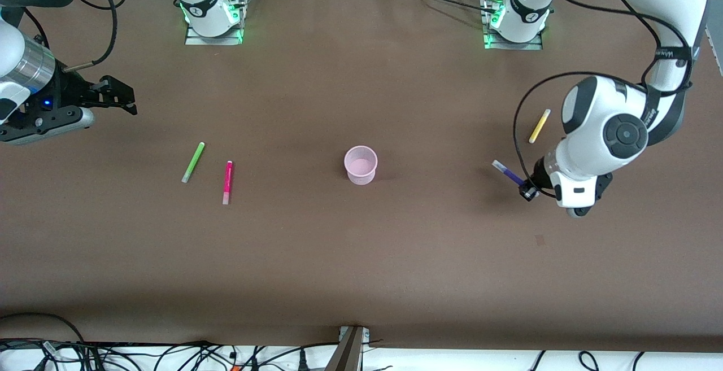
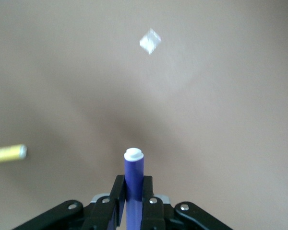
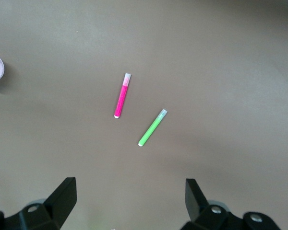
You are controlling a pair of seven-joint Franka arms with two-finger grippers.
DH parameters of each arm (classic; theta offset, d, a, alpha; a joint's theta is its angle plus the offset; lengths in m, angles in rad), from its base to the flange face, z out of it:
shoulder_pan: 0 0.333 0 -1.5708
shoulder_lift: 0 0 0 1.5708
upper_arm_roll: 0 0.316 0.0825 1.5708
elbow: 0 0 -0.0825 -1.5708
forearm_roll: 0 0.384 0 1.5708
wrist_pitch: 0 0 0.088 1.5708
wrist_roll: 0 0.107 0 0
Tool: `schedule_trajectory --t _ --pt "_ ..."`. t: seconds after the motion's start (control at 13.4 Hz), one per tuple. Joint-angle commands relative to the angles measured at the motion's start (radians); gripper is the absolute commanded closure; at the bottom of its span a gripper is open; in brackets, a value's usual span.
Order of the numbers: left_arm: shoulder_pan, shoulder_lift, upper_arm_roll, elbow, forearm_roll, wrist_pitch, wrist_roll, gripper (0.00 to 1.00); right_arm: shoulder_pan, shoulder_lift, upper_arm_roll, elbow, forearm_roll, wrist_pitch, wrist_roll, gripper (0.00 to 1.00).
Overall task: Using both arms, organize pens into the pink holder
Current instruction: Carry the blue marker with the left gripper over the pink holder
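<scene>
Left gripper [image 1: 529, 191] clamped on the dark purple pen [image 1: 506, 173] near one end, well up over the brown table [image 1: 361, 258] toward the left arm's end; pen tilted, its purple barrel end with the small white plug jutting past the fingertips [image 2: 117, 196] in the left wrist view. Just beside that spot, farther from the front camera, the yellow pen [image 1: 539, 126] flat on the table. Toward the middle, well apart from both, the pink holder [image 1: 361, 164] upright with rim up — nothing seen inside it, only its pale pink bottom. Toward the right arm's end, the magenta-pink pen [image 1: 227, 182] and light green pen [image 1: 193, 162] lying side by side, apart, green one slightly farther from the front camera. Right gripper [image 1: 121, 98] waiting up in the air over that end of the table — fingers [image 3: 62, 199] spread wide, holding nothing
</scene>
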Motion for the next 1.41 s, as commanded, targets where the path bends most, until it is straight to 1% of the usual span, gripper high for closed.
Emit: schedule_trajectory --t 0.0,0.07,0.15,0.3,0.37,0.52,0.59,0.82,0.97,1.12,1.19,1.34 --pt "0.004 0.010 -0.109 0.092 -0.001 -0.086 -0.194 1.00 -0.006 -0.010 -0.021 -0.012 0.009 0.011 0.011 0.00" --pt "0.001 0.010 -0.182 0.112 0.000 -0.086 -0.278 1.00 -0.006 -0.011 -0.023 -0.012 0.009 0.000 0.011 0.00" --pt "-0.023 0.010 -0.213 0.129 0.011 -0.081 -0.334 1.00 -0.006 -0.014 -0.023 -0.014 0.009 -0.008 0.011 0.00" --pt "-0.143 0.024 -0.211 0.163 0.077 -0.075 -0.508 1.00 -0.006 -0.014 -0.023 -0.014 0.007 -0.015 0.011 0.00" --pt "-0.199 0.054 -0.205 0.186 0.133 -0.075 -0.617 1.00 -0.006 -0.013 -0.023 -0.014 0.009 -0.014 0.010 0.00" --pt "-0.279 0.110 -0.203 0.252 0.231 -0.080 -0.782 1.00 -0.006 -0.013 -0.023 -0.012 0.007 -0.012 0.010 0.00" --pt "-0.303 0.116 -0.201 0.252 0.252 -0.080 -0.843 1.00 -0.004 -0.011 -0.022 -0.012 0.007 -0.009 0.010 0.00" --pt "-0.364 0.121 -0.169 0.246 0.377 -0.096 -1.049 1.00 -0.004 -0.011 -0.022 -0.012 0.007 -0.005 0.010 0.00" --pt "-0.410 0.157 -0.157 0.249 0.472 -0.150 -1.161 1.00 -0.003 -0.010 -0.020 -0.009 0.009 0.004 0.010 0.00" --pt "-0.459 0.188 -0.140 0.252 0.531 -0.153 -1.238 1.00 0.002 -0.010 -0.020 -0.006 0.009 0.024 0.010 0.00" --pt "-0.491 0.194 -0.117 0.253 0.539 -0.155 -1.261 1.00 0.004 -0.010 -0.020 -0.006 0.009 0.031 0.010 0.00" --pt "-0.580 0.203 -0.033 0.275 0.540 -0.153 -1.272 1.00 0.004 -0.008 -0.020 -0.006 0.010 0.050 0.010 0.00"
